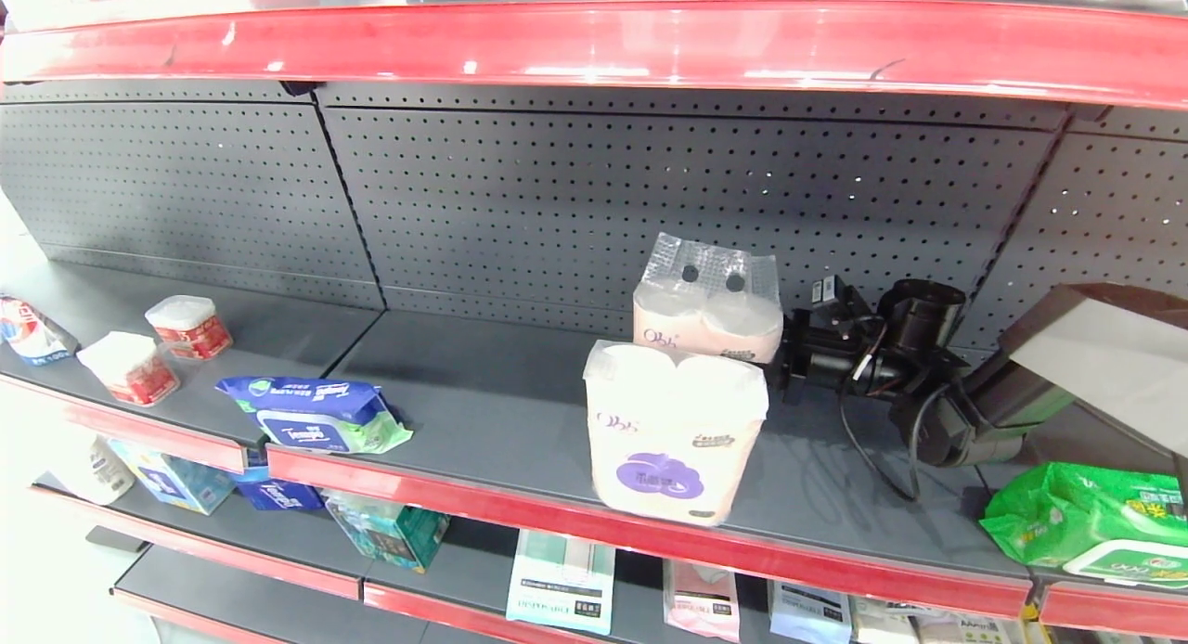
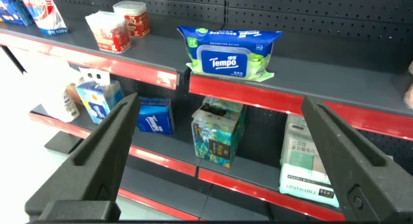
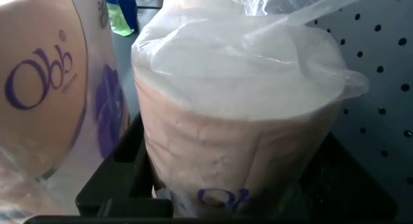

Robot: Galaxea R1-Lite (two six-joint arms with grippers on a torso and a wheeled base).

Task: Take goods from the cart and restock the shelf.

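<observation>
Right tool (image 1: 787, 361) clamps the rear tissue pack (image 1: 707, 301), apparently to seat it behind the front pack (image 1: 668, 431); left tool (image 2: 219, 121) spread wide, empty.

open shelf (image 1: 492, 412) left of front tissue pack (image 1: 670, 431), rear tissue pack (image 1: 707, 315) behind

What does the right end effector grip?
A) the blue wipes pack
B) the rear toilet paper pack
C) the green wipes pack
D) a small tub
B: the right end effector is clamped around the rear toilet paper pack, which stands by the back panel.
</observation>
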